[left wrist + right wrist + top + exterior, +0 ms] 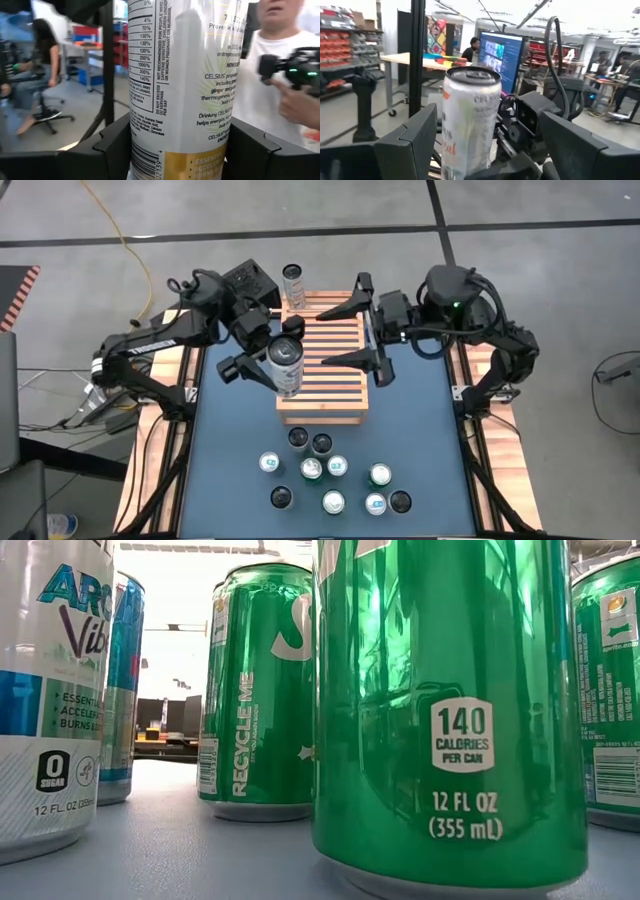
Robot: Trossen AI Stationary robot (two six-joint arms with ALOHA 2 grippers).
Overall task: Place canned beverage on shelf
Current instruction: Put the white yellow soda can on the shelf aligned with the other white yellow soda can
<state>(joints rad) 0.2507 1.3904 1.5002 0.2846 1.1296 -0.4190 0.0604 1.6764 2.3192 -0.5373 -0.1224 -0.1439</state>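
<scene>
left gripper (262,356): pinching a white can (286,366) over the shelf (335,370), 9 o'clock edge
right gripper (368,330): spread wide, empty, shelf's 2 o'clock
progress: can not set down yet; spare cans (330,472) wait at 6 o'clock

Green cans (450,710) fill the low view, hiding shelf and arms.

Left claw (177,150) grips white can (180,75).

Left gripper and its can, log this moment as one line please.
left gripper: shut on white can, over shelf left edge | right gripper: open, over shelf right side | spare cans: on table
</scene>
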